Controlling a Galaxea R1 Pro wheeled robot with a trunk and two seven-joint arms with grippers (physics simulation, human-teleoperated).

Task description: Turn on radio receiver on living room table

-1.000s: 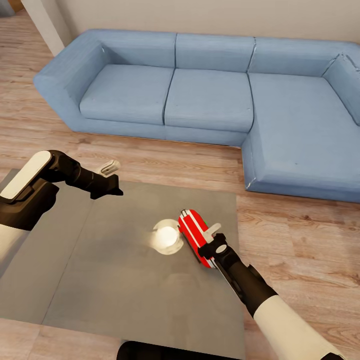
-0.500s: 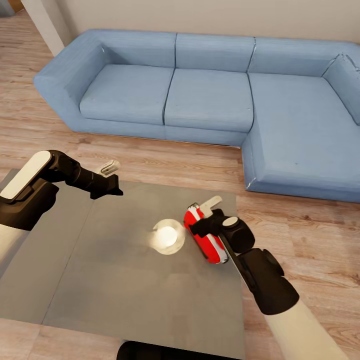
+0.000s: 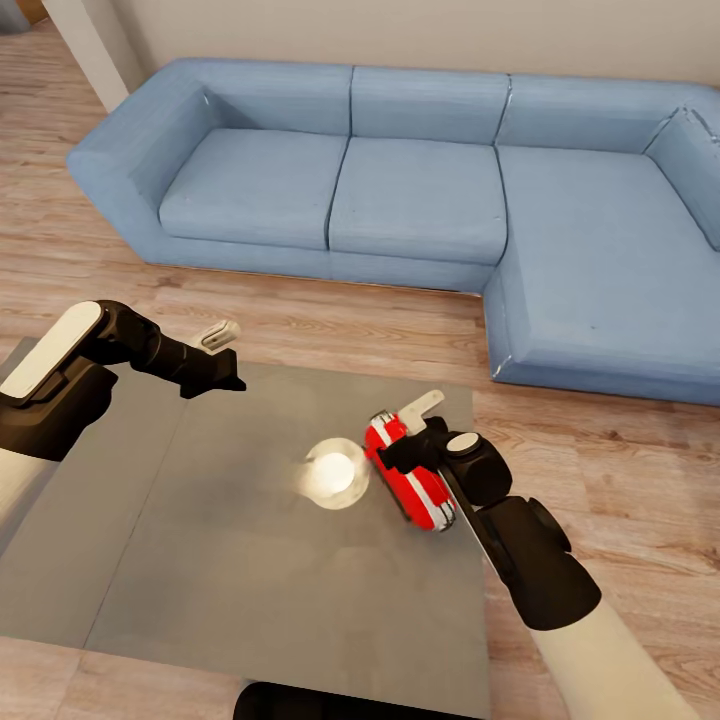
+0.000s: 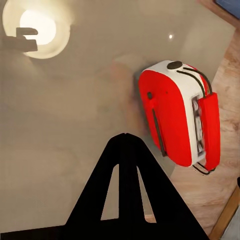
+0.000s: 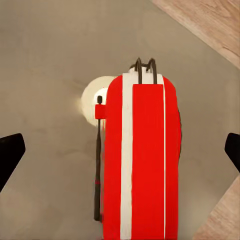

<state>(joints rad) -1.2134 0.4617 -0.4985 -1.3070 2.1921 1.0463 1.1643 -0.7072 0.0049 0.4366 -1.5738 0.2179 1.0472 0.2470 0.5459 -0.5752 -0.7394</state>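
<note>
Hovering wide open and empty directly over the radio receiver (image 3: 415, 480), the right gripper (image 3: 400, 440) risks shoving it off the nearby edge of the table (image 3: 200, 560).

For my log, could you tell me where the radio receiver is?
In the head view, the radio receiver stands on the table near its right edge, under the right gripper.

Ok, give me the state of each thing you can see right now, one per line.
radio receiver: standing upright on the table, near its edge.
right claw: open, straddling the radio receiver.
left claw: raised over the table's far edge, holding nothing; open or shut unclear.
</note>
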